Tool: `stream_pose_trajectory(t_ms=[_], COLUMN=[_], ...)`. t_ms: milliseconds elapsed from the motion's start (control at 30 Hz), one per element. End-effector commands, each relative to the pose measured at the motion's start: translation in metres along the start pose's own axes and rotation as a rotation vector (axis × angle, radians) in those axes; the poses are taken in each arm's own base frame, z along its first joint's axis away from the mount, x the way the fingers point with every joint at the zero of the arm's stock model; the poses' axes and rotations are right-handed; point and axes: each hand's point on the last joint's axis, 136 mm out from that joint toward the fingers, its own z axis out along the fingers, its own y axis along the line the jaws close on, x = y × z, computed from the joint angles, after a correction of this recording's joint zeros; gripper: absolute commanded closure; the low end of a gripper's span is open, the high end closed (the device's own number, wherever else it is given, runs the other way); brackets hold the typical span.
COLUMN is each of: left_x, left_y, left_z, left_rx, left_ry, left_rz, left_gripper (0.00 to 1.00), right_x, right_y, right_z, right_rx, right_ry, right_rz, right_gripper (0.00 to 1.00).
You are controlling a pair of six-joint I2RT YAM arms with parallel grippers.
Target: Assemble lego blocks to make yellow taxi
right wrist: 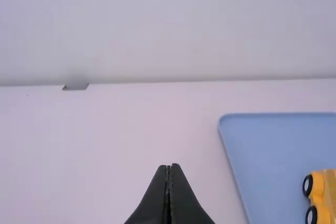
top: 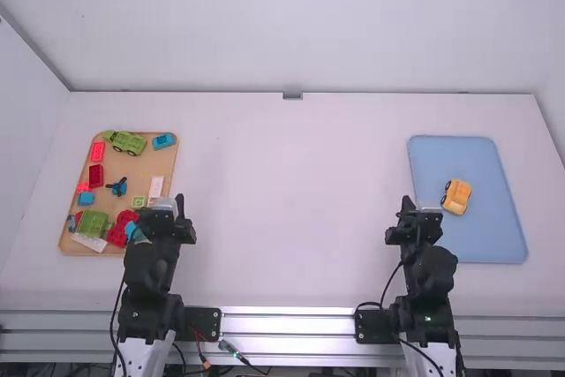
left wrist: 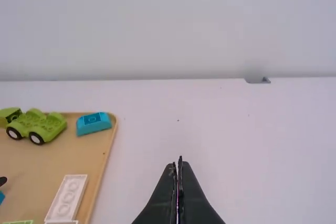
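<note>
The blue tray holds the yellow taxi.

White table (tan tray, blue tray)

High view looks down from behind; 2 nearer wrist views face forward, sharing the back wall.

"My count?"
"I see 1 tan tray, 1 blue tray, 1 yellow car, 1 green car showing wheels."
"And the rest?"
"At least 3 red bricks, 2 white bricks; some pieces crowd together, uncountable."
</note>
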Motion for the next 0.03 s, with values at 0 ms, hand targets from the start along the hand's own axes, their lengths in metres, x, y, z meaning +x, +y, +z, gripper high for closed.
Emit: stream_pose_trajectory(t_ms=[0], left_x=[0.0042], left_y=[-0.0016], left_z=[0.0003], left_rx=[0.009], left_ry=[0.007], left_rz=[0.001], left_gripper=[1.0], right_x=[0.0014], right_y=[-0.0006], right_z=[-0.0005], right_rx=[0.003], right_ry=[-0.007], right_rz=[0.003], right_gripper=[1.0])
